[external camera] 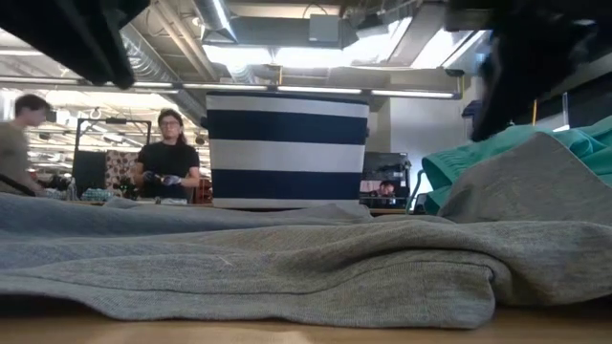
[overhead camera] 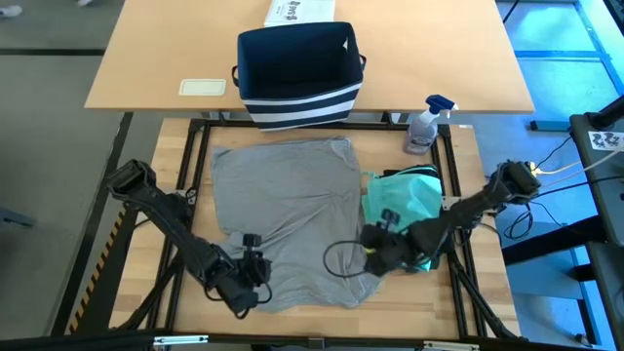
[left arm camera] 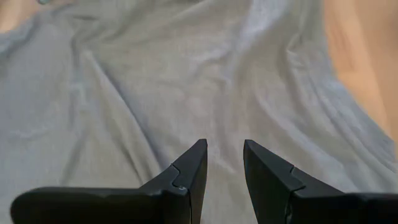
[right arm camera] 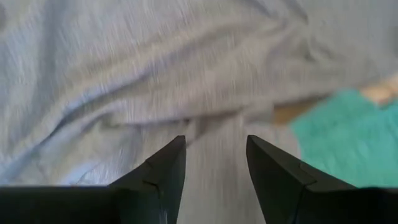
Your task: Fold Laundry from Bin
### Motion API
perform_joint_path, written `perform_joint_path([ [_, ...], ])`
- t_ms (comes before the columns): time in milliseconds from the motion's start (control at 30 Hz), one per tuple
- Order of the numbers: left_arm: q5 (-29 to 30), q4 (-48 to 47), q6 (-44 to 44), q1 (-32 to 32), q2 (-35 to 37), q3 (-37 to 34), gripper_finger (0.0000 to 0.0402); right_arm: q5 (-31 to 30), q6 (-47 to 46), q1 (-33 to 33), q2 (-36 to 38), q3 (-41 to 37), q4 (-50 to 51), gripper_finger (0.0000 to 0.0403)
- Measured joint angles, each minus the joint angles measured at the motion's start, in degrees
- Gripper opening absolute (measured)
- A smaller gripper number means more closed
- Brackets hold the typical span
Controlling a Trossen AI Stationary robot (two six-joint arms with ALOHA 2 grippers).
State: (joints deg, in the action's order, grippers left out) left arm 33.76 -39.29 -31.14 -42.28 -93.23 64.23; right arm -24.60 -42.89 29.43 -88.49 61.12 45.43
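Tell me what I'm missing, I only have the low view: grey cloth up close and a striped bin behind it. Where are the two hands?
Observer: The left hand is over the grey T-shirt's near left corner, fingers apart, nothing between them.
Operator: And the right one?
Observer: The right hand is at the shirt's right edge, open too, beside the teal piece.
Operator: Is anything left in the bin?
Observer: From above, the bin shows only its dark inside; no cloth visible.
Operator: Anything else nearby?
Observer: A spray bottle stands beyond the teal piece.
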Motion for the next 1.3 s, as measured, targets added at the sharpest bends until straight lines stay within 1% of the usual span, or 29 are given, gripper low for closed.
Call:
perform_joint_path([
  [133, 0.66, -0.02, 0.28, 1.05, 0.0, 0.0, 0.01, -2.03, -9.22, 4.01, 0.95, -0.02, 4.74, 0.017],
  [333, 0.79, 0.0, 1.93, 2.86, 0.0, 0.0, 0.01, -7.48, -24.05, 8.24, 5.99, -0.02, 12.93, 0.017],
  [433, 0.77, 0.0, 3.09, 3.59, 0.0, 0.0, 0.01, -8.82, -30.66, 8.88, 7.7, -0.02, 16.86, 0.017],
  [533, 0.77, 0.0, 3.23, 4.05, 0.0, 0.0, 0.01, -8.77, -34.76, 8.42, 7.98, -0.02, 19.89, 0.017],
  [700, 0.75, 1.12, 3.24, 4.19, -0.01, 0.0, 0.01, -4.64, -35.74, 6.15, 7.99, -1.26, 20.31, 0.017],
  [833, 0.7, 1.73, 3.26, 4.17, -0.02, 0.0, 0.01, -1.47, -34.74, 4.27, 8.3, -3.9, 17.93, 0.017],
  [1100, 0.7, 1.86, 3.28, 4.17, -0.02, 0.0, 0.01, 1.03, -30.4, 1.93, 13.05, -9.85, 6.83, 0.017],
  [1300, 0.7, 1.92, 3.31, 4.19, -0.02, 0.0, 0.01, 1.07, -28.61, 1.55, 15.7, -11.83, 3.59, 0.017],
])
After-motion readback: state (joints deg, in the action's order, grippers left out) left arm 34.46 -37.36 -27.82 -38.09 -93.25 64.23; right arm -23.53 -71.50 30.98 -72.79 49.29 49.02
